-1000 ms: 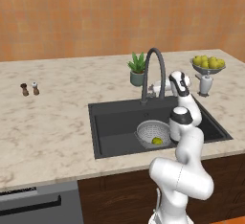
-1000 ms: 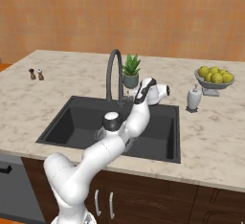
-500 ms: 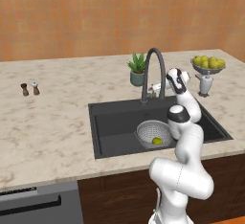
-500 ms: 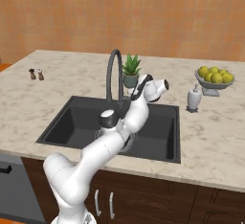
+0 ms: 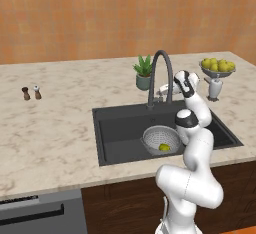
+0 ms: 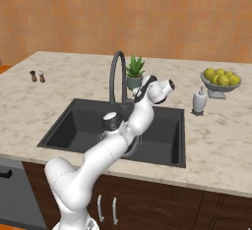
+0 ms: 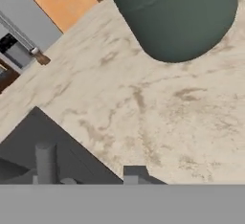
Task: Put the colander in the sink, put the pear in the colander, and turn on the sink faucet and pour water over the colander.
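— Where is the colander (image 5: 161,140)?

— In the sink (image 5: 120,133), toward its right half, upright on the black floor. The pear (image 5: 164,147) lies inside it, against the near side of the bowl.

— And the arm?

— It bends up over the basin's right part, and the tool (image 5: 169,88) sits high at the back, just beside the sink faucet (image 5: 160,78), near the small side lever. From the right base view the tool (image 6: 138,94) is close behind the faucet's (image 6: 116,76) stem, but I cannot tell whether it touches the lever.

— Fingers apart or together?

— I cannot tell; they are hidden behind the hand.

— What does the hand camera see?

— The marbled desk (image 7: 158,117), the dark sink edge (image 7: 28,141), and the grey-green plant pot (image 7: 179,17) standing on the desk behind the sink.
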Controlling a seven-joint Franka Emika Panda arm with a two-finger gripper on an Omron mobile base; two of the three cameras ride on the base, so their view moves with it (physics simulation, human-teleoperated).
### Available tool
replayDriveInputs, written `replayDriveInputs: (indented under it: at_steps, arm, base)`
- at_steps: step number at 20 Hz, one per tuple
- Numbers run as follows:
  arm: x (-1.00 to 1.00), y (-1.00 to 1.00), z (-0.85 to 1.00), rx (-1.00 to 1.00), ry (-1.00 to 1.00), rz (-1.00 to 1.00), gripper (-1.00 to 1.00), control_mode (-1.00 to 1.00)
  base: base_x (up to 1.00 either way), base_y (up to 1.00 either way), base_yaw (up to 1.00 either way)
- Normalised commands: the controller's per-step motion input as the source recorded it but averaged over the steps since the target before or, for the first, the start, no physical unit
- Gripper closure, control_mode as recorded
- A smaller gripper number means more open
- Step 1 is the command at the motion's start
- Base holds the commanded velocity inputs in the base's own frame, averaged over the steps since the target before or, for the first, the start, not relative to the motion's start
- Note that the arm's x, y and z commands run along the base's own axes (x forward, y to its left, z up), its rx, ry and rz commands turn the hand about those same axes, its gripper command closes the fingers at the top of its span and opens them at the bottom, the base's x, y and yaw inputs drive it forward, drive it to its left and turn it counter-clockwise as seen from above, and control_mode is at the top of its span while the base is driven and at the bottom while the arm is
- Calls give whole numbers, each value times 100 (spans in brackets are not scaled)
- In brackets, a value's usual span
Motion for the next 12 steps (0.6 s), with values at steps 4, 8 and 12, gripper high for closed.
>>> replayDriveInputs:
  at_steps: [4,8,12]
  arm:
    - [5,-100,-100,0,23,-27,100,-100]
    - [-3,-100,-100,0,12,-25,100,-100]
    - [-11,-99,-100,0,3,-19,100,-100]
  base:
    - [0,0,0]
    - [0,0,0]
    - [0,0,0]
